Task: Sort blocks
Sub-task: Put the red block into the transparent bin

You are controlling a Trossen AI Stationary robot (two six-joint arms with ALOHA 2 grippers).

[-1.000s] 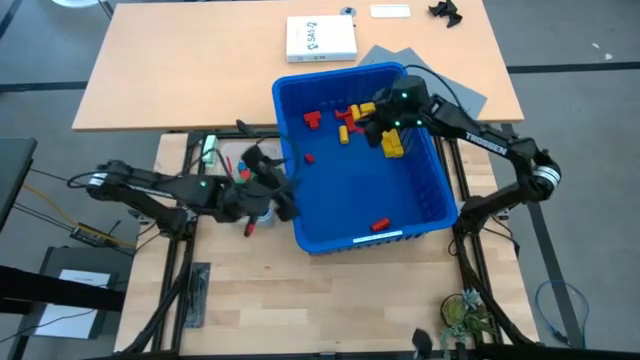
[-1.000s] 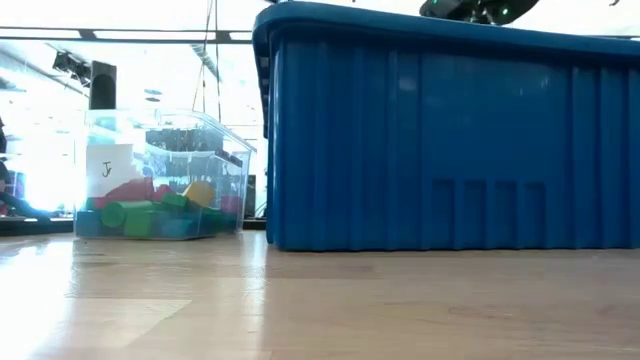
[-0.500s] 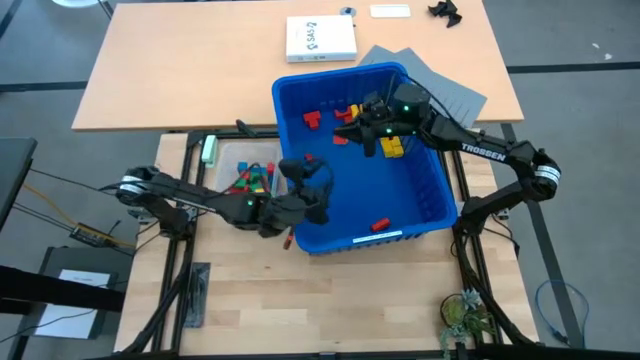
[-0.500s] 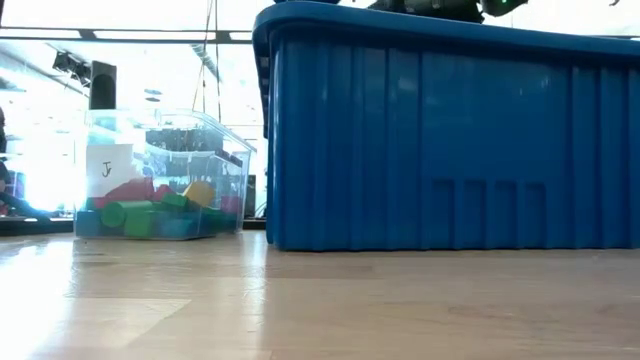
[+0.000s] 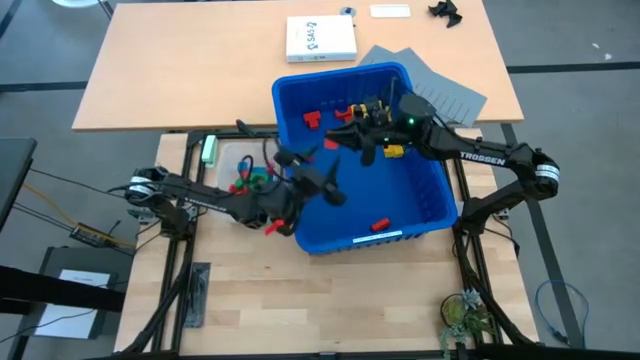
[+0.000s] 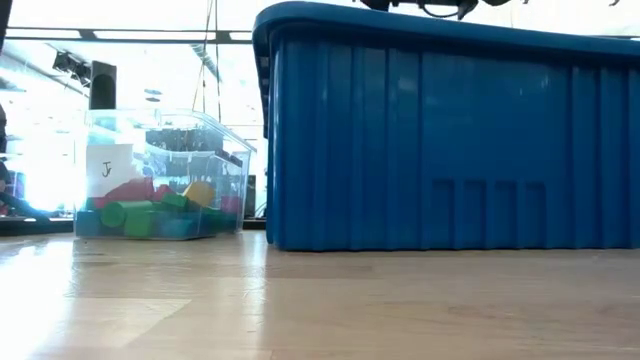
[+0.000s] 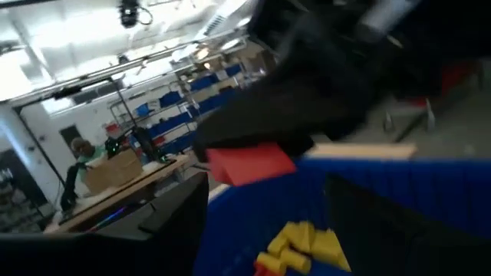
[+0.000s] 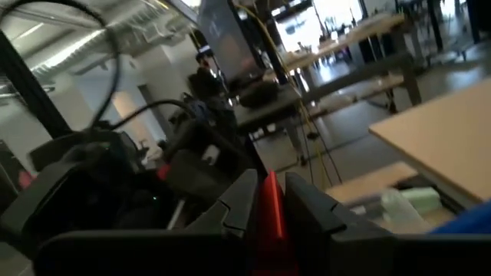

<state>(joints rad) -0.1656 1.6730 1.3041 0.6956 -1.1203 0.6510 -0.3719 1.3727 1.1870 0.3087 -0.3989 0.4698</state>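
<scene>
Item: the blocks [image 5: 385,150], small plastic toy bricks in red and yellow, lying loose on the floor of the blue bin [image 5: 425,205] on the table [image 5: 330,300]. More sit in the clear tub [image 6: 160,180] just left of the bin.

Handling, as I judge it: light, rigid, smooth-sided and a little slippery; not fragile. I would take each brick across its short width, on two flat faces, never by a corner.

Right hand [image 5: 362,148]: over the far part of the bin, clenched on a red block [image 8: 269,211], which shows in the right wrist view as a narrow bar standing between the two fingers, its long axis running out along them.

Left hand [image 5: 322,185]: reached over the bin's near-left wall. In the left wrist view a red piece [image 7: 249,163] shows at its tip; this hand does not grip it but stands part open.

Orientation of the rest: one red brick [image 5: 380,224] lies alone near the front wall, long axis slanted to that wall. The yellow cluster is too jumbled to read.
</scene>
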